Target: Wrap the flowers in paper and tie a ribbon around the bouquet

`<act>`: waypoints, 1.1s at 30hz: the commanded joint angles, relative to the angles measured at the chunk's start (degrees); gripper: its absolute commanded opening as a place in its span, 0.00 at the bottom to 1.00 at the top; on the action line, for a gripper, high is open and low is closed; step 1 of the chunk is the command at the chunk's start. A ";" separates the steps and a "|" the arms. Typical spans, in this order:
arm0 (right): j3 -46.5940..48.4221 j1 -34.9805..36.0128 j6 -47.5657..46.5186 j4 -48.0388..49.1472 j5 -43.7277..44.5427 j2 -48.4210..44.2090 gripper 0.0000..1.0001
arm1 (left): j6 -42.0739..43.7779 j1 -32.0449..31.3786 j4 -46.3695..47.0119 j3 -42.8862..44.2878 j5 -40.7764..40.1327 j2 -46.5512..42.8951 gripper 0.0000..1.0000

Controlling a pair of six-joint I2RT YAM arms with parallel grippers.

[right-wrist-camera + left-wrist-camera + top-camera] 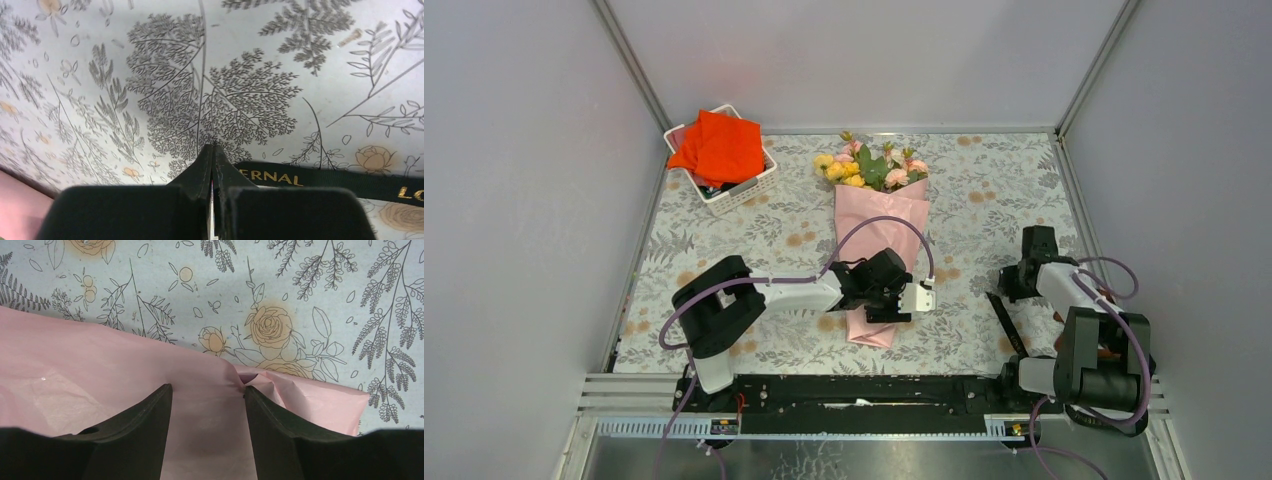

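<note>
The bouquet lies in the middle of the tabletop, with the flowers at the far end and the narrow tip of the cone pointing back toward my bases. My left end effector is about half spread over the lower part of the cone. Its tips are down on the pink paper, which puckers a little at one fingertip. I read this as pinning the wrap rather than clasping it. The paper looks thin and glossy, so I expect it to slide, crease easily and spring open if released. The safest hold is probably the slim waist, where the stems should give some stiffness under the sheet. My right end effector is closed tight, its tips at the tabletop beside the end of the ribbon. That is a flat black strip with gold lettering, well apart from the bouquet. I cannot tell whether its end is caught between my fingers. It should be limp, light and hard to lift off the cloth, so I would pinch it right at the end.
</note>
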 commanded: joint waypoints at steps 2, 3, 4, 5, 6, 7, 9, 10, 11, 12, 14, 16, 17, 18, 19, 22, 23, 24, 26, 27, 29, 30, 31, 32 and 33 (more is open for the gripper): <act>6.27 0.85 -14.33 -0.27 -0.70 0.33 0.00 | 0.99 -0.08 -4.52 -1.24 -1.21 4.44 0.63; 7.81 0.85 -17.46 -1.68 0.46 -0.02 0.00 | 0.91 -0.08 -4.53 -1.22 -1.45 4.43 0.63; 8.88 0.85 -19.89 -3.12 1.84 -0.73 0.00 | 0.83 -0.09 -4.57 -1.24 -1.65 4.52 0.63; 9.71 0.85 -22.02 -4.41 2.76 -1.57 0.05 | 0.81 -0.08 -4.46 -1.26 -1.88 4.55 0.63; 10.49 0.85 -25.06 -5.15 2.29 -2.52 0.13 | 0.76 -0.08 -4.38 -1.30 -2.03 4.53 0.63; 11.15 0.85 -30.08 -5.63 0.73 -3.26 0.22 | 0.71 -0.08 -4.31 -1.38 -2.18 4.52 0.63; 12.60 0.85 -36.27 -8.43 -1.94 -4.20 0.38 | 0.56 -0.10 -4.18 -1.44 -2.22 4.58 0.63; 13.44 0.85 -40.15 -9.08 -3.32 -4.47 0.45 | 0.60 -0.13 -4.25 -1.46 -2.13 4.64 0.63; 14.26 0.85 -46.97 -8.05 -7.65 -4.67 0.51 | 0.56 -0.09 -4.30 -1.50 -2.06 4.75 0.63; 16.43 0.85 -56.19 -7.96 -14.29 -4.65 0.62 | 0.54 -0.13 -4.26 -1.53 -1.93 4.94 0.63; 24.68 0.85 -73.63 -12.90 -19.44 -2.82 0.68 | 0.38 -0.08 -4.19 -1.75 -1.23 5.09 0.63; 32.59 0.85 -79.36 -14.95 -12.64 0.34 0.69 | -0.15 -0.08 -4.29 -1.62 -0.06 5.32 0.63; 34.63 0.85 -81.18 -14.98 -12.04 1.81 0.69 | -0.52 -0.08 -4.30 -1.53 0.29 5.36 0.63; 35.59 0.85 -84.97 -15.16 -16.41 2.89 0.70 | -0.82 -0.08 -4.53 -1.36 0.71 5.32 0.63; 35.42 0.91 -89.70 -16.20 -22.62 3.81 0.71 | -0.92 -0.08 -4.63 -1.39 0.95 5.22 0.63; 31.31 1.66 -104.34 -22.31 -35.50 4.59 0.76 | -1.01 -0.08 -4.61 -1.84 1.54 4.98 0.63; 29.53 2.40 -109.39 -24.01 -34.48 4.61 0.77 | -1.02 -0.08 -4.78 -1.90 1.90 4.89 0.63; 27.21 3.65 -112.10 -24.46 -30.67 4.37 0.77 | -1.10 -0.08 -4.86 -1.99 2.19 4.63 0.63; 22.28 6.41 -115.19 -26.26 -22.93 4.08 0.80 | -1.34 0.11 -5.02 -2.30 3.50 4.19 0.63; 19.89 7.70 -117.42 -28.05 -19.54 3.82 0.81 | -1.44 0.41 -4.89 -2.42 4.32 3.88 0.63; 15.31 10.13 -118.59 -30.09 -14.33 3.35 0.84 | -2.17 1.31 -4.70 -2.53 6.61 3.20 0.63; 13.80 10.25 -118.63 -30.71 -12.11 3.08 0.86 | -2.61 1.87 -4.76 -2.57 7.81 2.83 0.63; 12.33 10.36 -118.39 -31.06 -9.90 2.74 0.88 | -2.94 2.61 -4.65 -2.62 8.86 2.58 0.63; 10.87 10.30 -118.50 -31.10 -7.00 2.45 0.90 | -3.11 3.41 -4.55 -2.56 9.56 2.35 0.63; 9.32 10.29 -118.88 -30.67 -4.49 2.08 0.92 | -3.22 3.97 -4.27 -2.58 9.98 2.23 0.63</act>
